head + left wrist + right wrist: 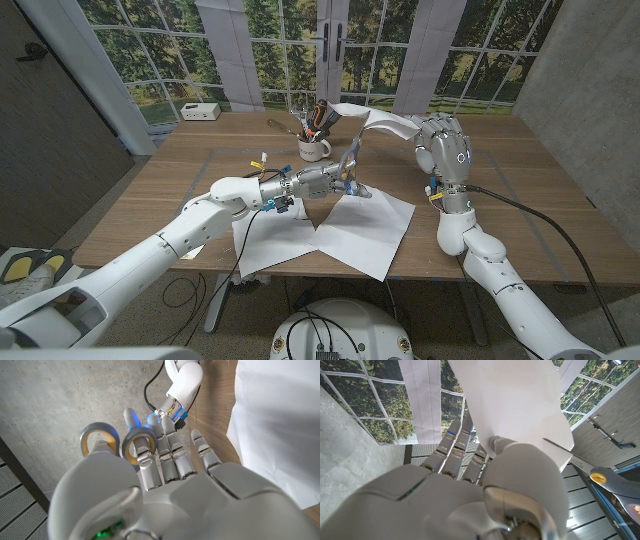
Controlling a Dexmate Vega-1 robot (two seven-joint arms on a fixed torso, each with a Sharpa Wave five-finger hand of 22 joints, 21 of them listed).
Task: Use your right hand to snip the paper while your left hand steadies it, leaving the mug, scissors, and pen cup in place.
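Right hand (442, 147) right of centre, holds paper strip (375, 119) aloft. Left hand (318, 183) centre frame, grips scissors (352, 170), blades at strip. Mug (314, 148) behind; sheets (366, 232) below.

Glossy white arms (190, 232), silver jointed hands, perhaps blue-lit.

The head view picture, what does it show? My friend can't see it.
Over a wooden table, the left hand holds scissors and the right hand lifts a strip of paper. Two sheets lie below, a mug of pens behind.
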